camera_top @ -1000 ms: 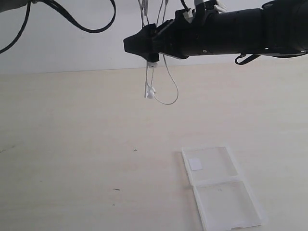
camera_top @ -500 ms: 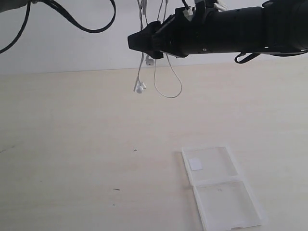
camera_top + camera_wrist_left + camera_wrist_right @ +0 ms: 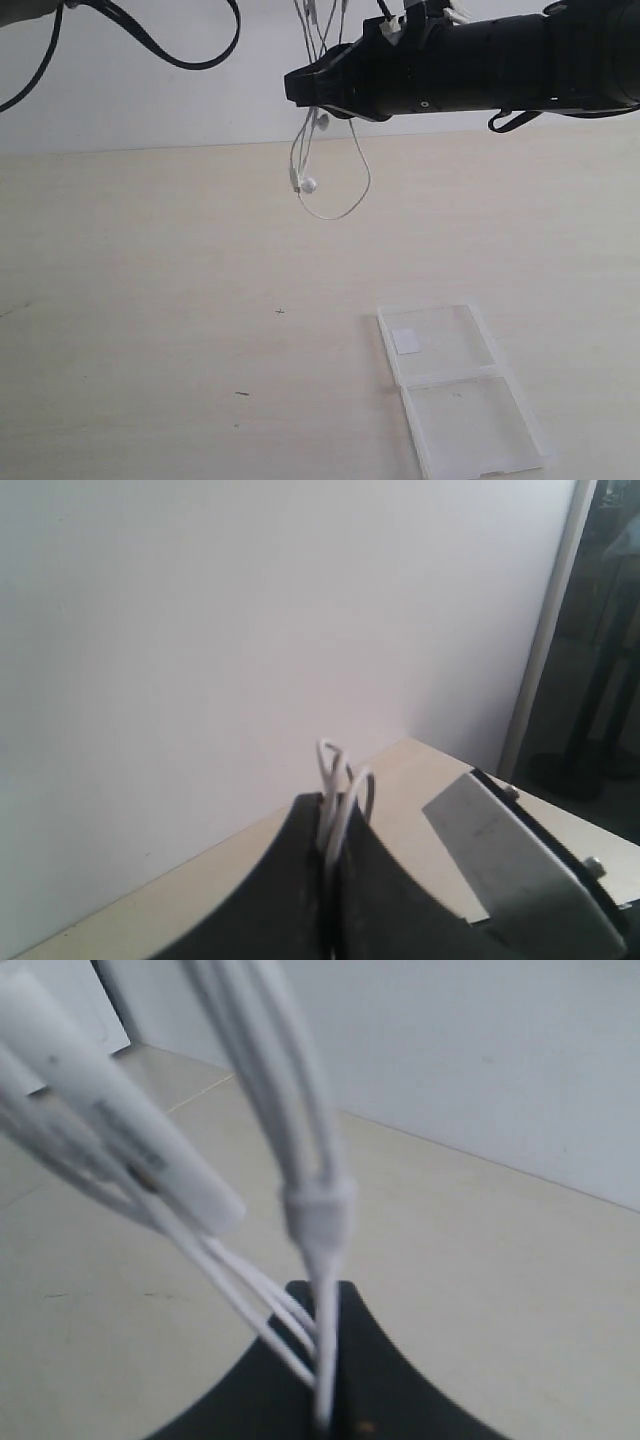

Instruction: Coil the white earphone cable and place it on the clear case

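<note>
Exterior: right claw [image 3: 297, 87] grips the white earphone cable [image 3: 309, 185] in a bunch, and a loose loop dangles just below it. The clear case [image 3: 462, 410] lies open on the table [image 3: 150, 300], well below the claw and bare, so placing is still to do. Versus a second ago, the claw has closed and the loop has swung.
Left wrist: left claw [image 3: 328, 900] pinches two strands.
Right wrist: jaws closed on several strands.

One white earphone cable [image 3: 308, 184], one clear case [image 3: 460, 400], one sticker [image 3: 406, 341]
</note>
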